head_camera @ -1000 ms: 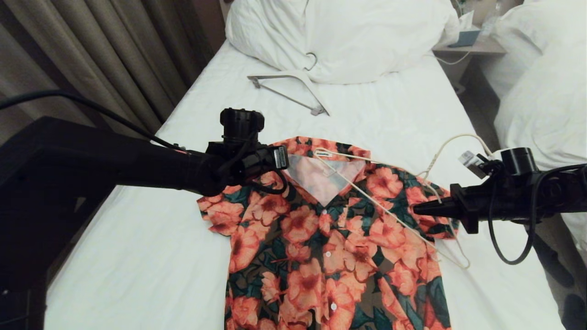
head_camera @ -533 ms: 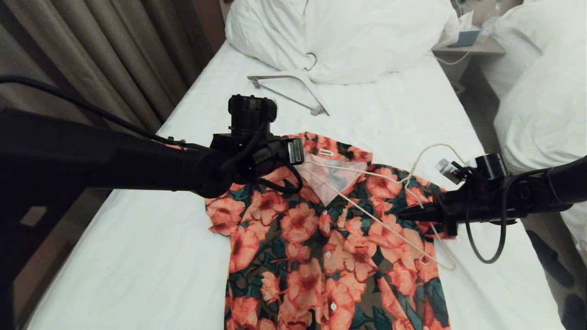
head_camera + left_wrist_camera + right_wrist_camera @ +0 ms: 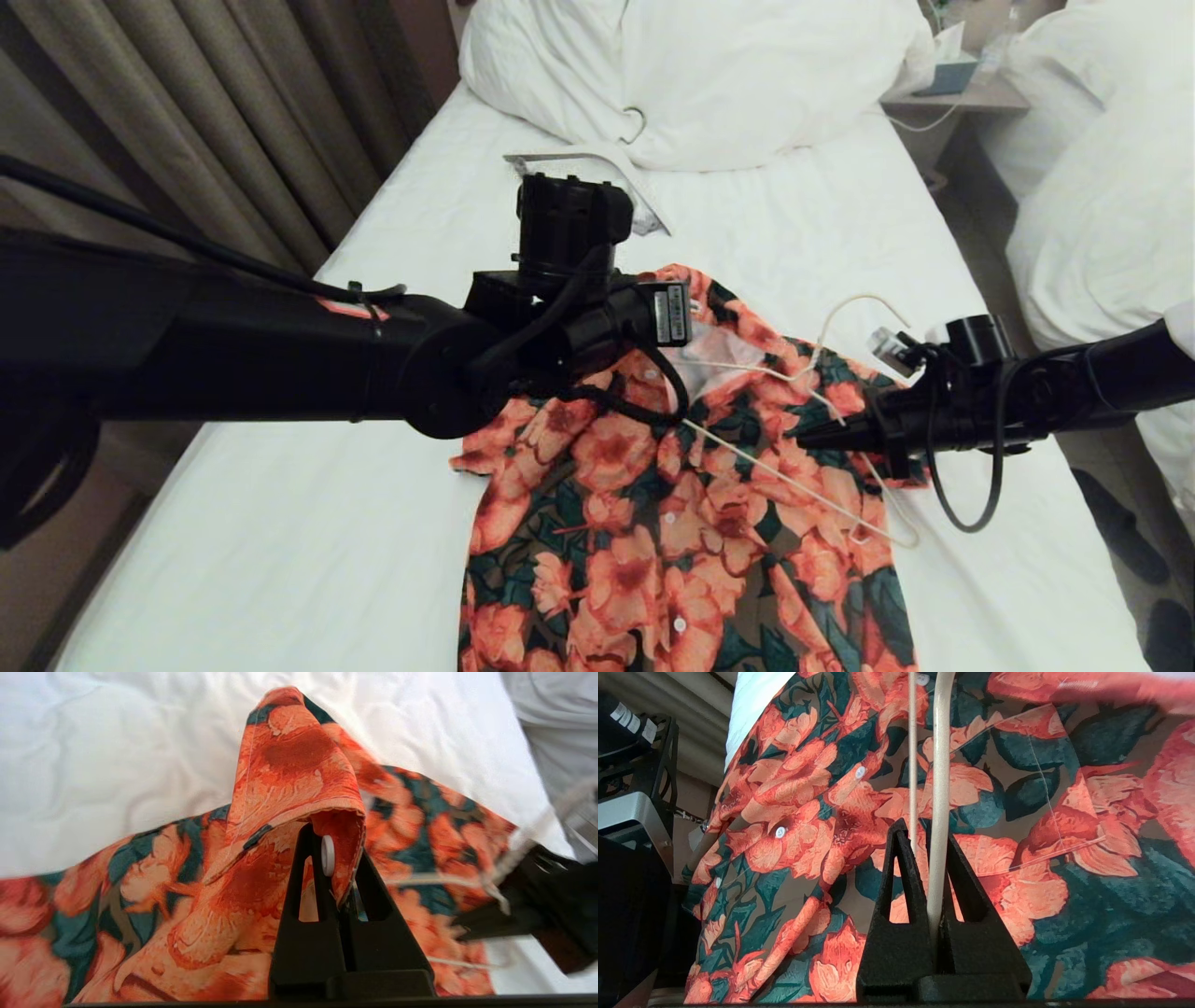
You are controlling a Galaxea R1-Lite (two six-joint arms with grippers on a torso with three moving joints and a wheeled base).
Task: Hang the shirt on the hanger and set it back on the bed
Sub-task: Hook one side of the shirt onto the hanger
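Over mid-bed, the left gripper (image 3: 665,359), jaws clamped on the shirt (image 3: 672,523) collar, had dragged it rightward towards the hanger (image 3: 794,467) pinched by the right gripper (image 3: 808,437), starting insertion.

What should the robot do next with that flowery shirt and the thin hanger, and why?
Probably slide the hanger further into the neck opening. The left claw is shut on the shirt at its collar edge, lifting it off the bed, while the right claw is shut on the hanger, whose far arm points into the collar.
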